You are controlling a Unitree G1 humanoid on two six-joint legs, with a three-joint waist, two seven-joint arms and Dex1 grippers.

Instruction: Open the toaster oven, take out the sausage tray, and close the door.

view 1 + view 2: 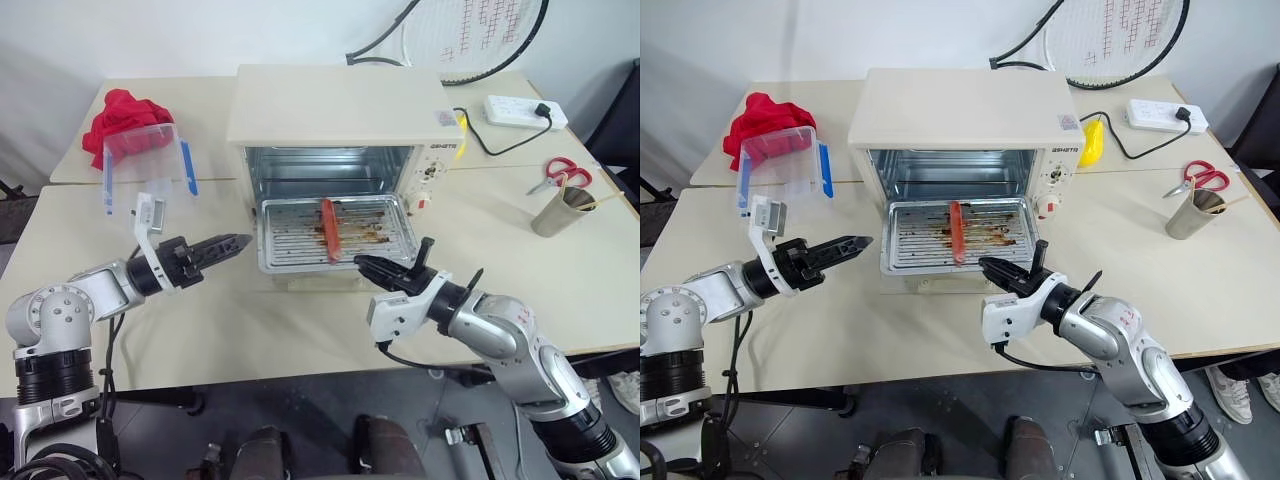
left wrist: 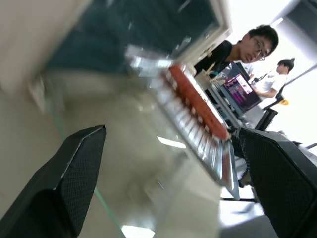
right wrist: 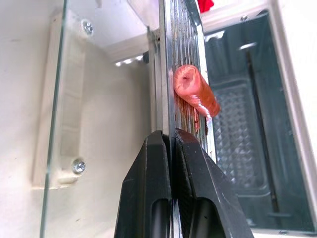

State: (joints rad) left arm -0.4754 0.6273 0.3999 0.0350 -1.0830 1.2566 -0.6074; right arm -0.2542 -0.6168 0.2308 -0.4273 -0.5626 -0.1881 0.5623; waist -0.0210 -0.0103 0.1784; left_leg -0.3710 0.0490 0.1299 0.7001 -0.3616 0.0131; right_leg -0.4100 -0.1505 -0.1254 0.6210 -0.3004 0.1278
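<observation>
- Toaster oven (image 1: 345, 115), cream-white and boxy, stands at the back middle of the pale table (image 1: 560, 290); its knobs and red button sit on the right panel
- Door (image 3: 106, 124) of clear glass lies folded down flat in front of the cavity, its cream bar handle (image 3: 59, 104) screwed on at the outer edge
- Sausage tray (image 1: 336, 232), shallow silvery metal with a ridged, grease-stained bottom, sits drawn out over the lowered door, its back edge at the oven mouth; one red sausage (image 1: 329, 229) lies crosswise over its middle, front to back
- Right gripper (image 1: 368, 266) is clamped on the tray's front rim, near the right of centre; in the right wrist view the two black fingers (image 3: 190, 188) press together with the thin metal edge between them
- Left gripper (image 1: 232, 244) points level toward the tray's left edge, just beside it but apart; its fingers (image 2: 69, 183) stand wide apart with nothing between them
- Bare table lies open in front of the door and to both sides of the arms
- Clear plastic box (image 1: 143, 160) with blue clips stands well left of the oven, a red cloth (image 1: 118, 118) behind it
- Metal cup (image 1: 560, 212), red-handled scissors (image 1: 560, 172) and a white power strip (image 1: 525, 112) sit well to the right; a racket (image 1: 470, 35) leans at the wall behind
</observation>
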